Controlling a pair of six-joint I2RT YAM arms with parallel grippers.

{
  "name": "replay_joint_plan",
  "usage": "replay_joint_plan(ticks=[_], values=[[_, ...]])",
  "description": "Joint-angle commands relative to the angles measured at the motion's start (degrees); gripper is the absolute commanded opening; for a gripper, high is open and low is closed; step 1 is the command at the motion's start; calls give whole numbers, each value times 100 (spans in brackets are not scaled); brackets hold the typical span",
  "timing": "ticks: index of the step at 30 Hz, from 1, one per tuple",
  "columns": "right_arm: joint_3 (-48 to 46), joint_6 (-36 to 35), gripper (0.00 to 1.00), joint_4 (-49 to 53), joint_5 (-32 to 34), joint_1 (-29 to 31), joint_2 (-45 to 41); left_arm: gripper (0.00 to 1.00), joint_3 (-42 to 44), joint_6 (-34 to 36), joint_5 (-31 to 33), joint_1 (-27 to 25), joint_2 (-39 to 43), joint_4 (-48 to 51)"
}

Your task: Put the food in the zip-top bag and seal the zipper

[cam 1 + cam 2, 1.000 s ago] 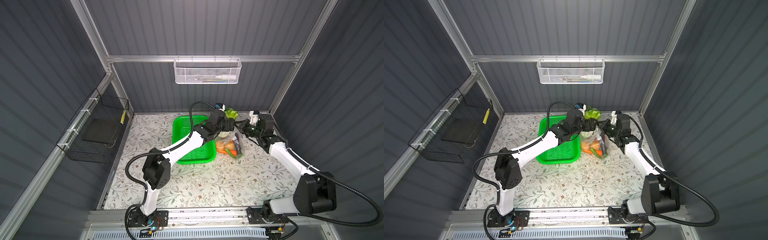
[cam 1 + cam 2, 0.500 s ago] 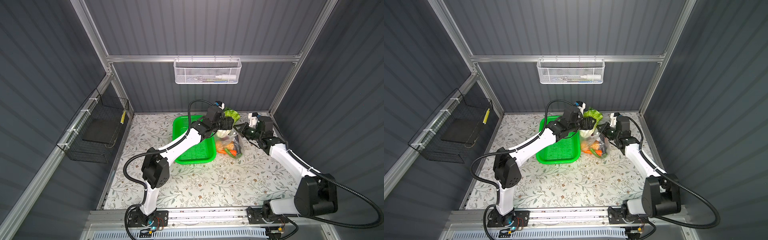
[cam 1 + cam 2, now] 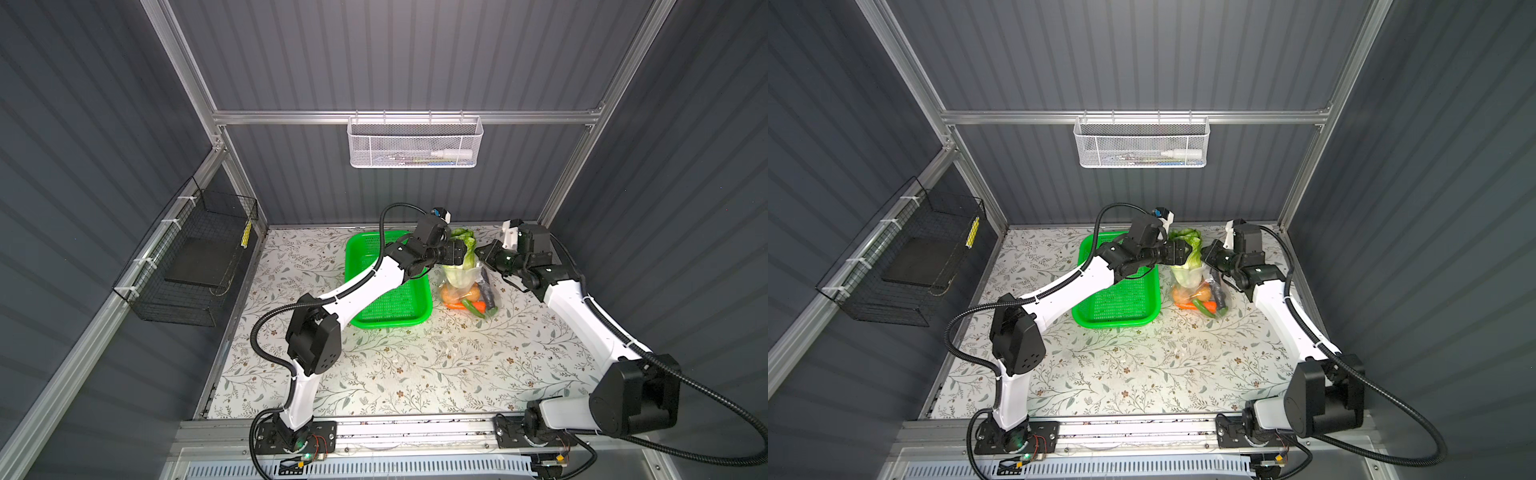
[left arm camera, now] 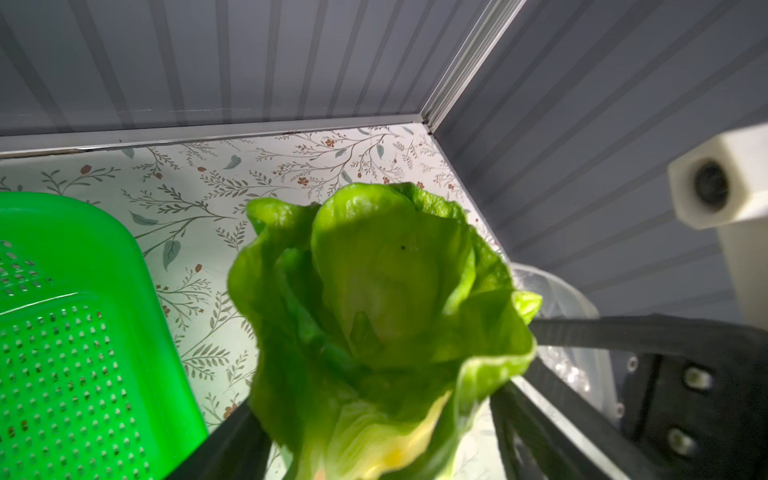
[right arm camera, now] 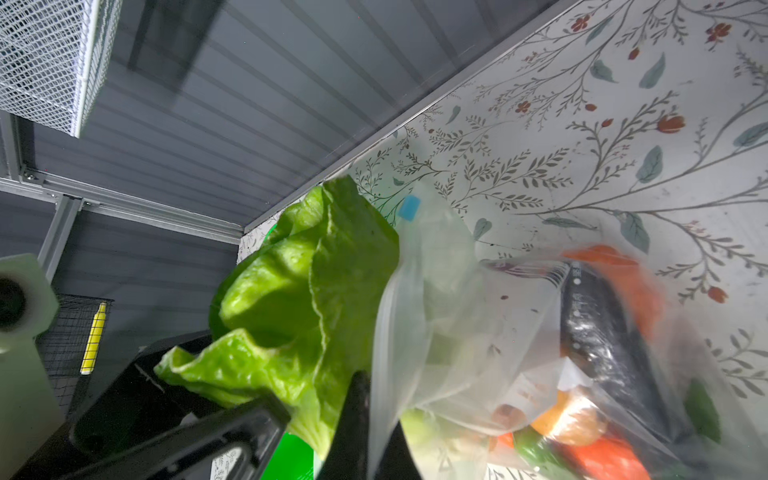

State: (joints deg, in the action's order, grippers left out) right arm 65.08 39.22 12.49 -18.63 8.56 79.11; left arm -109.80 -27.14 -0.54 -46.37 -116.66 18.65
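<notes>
The napa cabbage [image 3: 465, 240] should be lowered straight, stem first, deeper into the zip-top bag [image 3: 478, 291] standing on the table [image 3: 415, 365], so that no leaf is caught on the zipper [image 5: 409, 208]. It is gripped by the widely spread left hand [image 3: 455, 254]. The bag's mouth edge is pinched by the closed right hand [image 3: 482, 253].
</notes>
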Motion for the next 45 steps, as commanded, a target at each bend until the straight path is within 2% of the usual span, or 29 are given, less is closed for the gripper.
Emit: replay_joint_plan(ticks=[1,3,4,6,9,12,16,19,22,26,31,37,41,45], values=[[111,-171,0,7,-1,14,8,89,-295,42,-73,114,24,146],[70,-136,0,-66,-291,16,24,93,-298,-176,-224,264,92,88],[49,-119,0,-102,-343,14,36,99,-305,-321,-335,373,134,51],[16,-41,0,-168,-381,17,51,100,-305,-530,-513,544,226,-1],[0,-29,0,-190,-390,17,61,100,-418,-544,-561,685,401,231],[21,-45,0,-191,-394,14,52,100,-680,-533,-623,799,499,878],[65,-55,0,-205,-358,14,75,100,-907,-575,-1219,992,539,2004],[72,-30,0,-244,-373,15,126,94,-875,-569,-1775,1027,588,2493],[72,39,0,-336,-408,14,165,92,-682,-934,-2548,1025,552,2562],[60,92,0,-524,-490,22,210,90,-578,-1824,-2888,993,330,2416],[-42,112,0,-839,-349,17,228,87,80,-3237,-2376,805,501,1546],[-209,180,0,-1161,-306,23,158,76,946,-4777,-1881,661,759,754],[-362,243,0,-1365,-366,20,122,76,1524,-5830,-1286,552,883,-173],[-413,296,0,-1466,-450,23,157,75,1698,-6386,-505,437,1035,-573]])
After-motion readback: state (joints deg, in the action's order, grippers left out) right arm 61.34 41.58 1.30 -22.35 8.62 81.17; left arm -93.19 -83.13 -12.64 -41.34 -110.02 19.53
